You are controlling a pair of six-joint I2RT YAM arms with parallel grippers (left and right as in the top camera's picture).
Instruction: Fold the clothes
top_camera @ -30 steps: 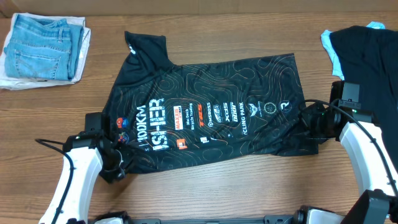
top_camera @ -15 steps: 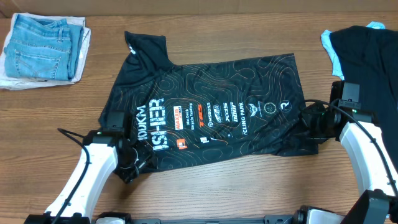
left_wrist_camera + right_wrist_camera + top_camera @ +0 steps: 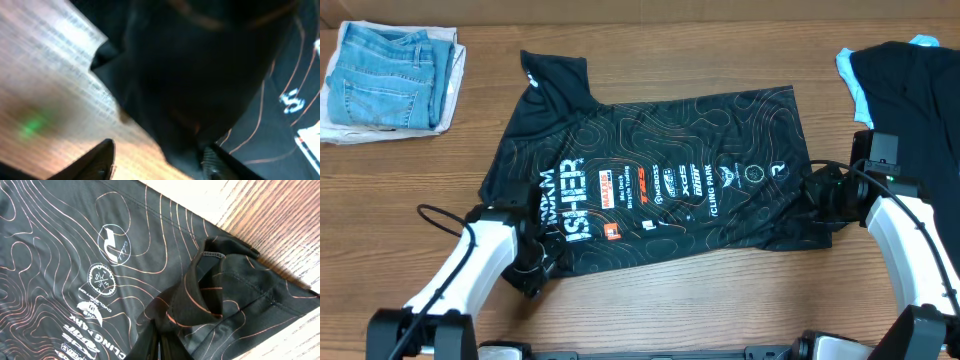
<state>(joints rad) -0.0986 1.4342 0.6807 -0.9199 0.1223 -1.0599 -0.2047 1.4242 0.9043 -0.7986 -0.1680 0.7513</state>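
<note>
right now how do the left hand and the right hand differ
The left hand stands open; the right hand is shut. The right hand pinches a bunched fold of the black shirt; the left hand appears to grip nothing. The left hand is at the shirt's lettered end, the right hand at the opposite end. Only the left hand sits at the shirt's near edge.

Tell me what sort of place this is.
Probably a robot-testing workbench set up for laundry folding: a wooden table carries a spread black shirt and folded jeans, with a white left arm and right arm reaching in.
</note>
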